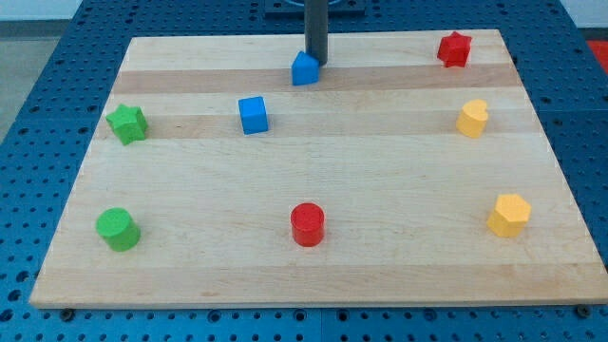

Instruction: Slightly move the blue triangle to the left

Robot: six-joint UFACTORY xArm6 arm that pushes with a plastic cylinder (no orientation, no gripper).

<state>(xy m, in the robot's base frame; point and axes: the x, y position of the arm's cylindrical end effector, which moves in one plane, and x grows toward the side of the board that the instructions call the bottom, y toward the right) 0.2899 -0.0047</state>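
Right now my tip point(315, 63) sits touching the upper right side of the blue triangle point(304, 69), near the board's point(313, 275) top edge at centre, holding nothing. Just below and to the view's left lies the blue cube point(253, 115), well apart from the tip.

High frontal view (whole board point(313, 180))

place: lab or robot test bench | evidence: blue perforated mounting surface point(57, 57) under wooden board point(313, 256)

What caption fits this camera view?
My tip touches the blue triangle's right side on a wooden board.
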